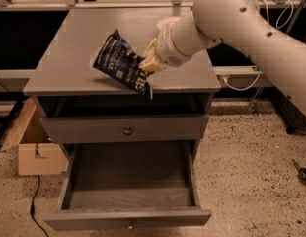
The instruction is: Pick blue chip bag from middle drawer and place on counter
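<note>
Blue chip bag hangs tilted just left of the gripper, whose fingers are pinched onto its right end. Its lower corner overhangs the counter front edge. Risk: released here, the bag may slip off towards the open middle drawer below the gripper.

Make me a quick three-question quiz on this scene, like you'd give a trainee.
1. True or false: the blue chip bag lies in the middle drawer.
2. Where is the pincer? A) inside the drawer; B) over the counter near its front edge, shut on the bag; C) down at the floor.
3. Fill in: the open drawer holds ____.
Key: 1 false; 2 B; 3 nothing.
</note>
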`<move>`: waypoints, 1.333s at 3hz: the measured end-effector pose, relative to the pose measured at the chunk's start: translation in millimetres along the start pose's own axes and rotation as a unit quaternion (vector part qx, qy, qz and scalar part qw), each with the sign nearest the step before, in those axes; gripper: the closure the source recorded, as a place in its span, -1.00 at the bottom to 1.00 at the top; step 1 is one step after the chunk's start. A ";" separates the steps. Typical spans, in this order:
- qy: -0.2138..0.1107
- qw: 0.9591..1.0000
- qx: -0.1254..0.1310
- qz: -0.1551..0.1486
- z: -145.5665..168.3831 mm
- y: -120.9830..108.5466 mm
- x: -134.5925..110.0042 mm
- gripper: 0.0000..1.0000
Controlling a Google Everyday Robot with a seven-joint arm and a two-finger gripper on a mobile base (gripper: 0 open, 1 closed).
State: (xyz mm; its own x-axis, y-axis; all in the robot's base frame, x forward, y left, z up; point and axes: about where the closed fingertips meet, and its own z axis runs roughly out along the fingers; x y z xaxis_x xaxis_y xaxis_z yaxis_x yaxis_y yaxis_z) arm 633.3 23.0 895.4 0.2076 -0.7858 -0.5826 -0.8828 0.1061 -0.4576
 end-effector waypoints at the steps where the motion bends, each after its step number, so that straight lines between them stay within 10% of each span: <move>1: 0.060 0.996 -0.030 0.064 28.7 -39.2 39.8 0.62; 4: 0.070 0.985 0.017 0.154 31.6 -141.1 70.2 -0.92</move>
State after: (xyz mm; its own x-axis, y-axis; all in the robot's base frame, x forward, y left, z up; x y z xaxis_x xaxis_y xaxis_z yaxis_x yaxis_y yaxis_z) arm 785.7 -27.9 897.8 -0.1298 -0.7892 -0.6003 -0.8799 0.3708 -0.2972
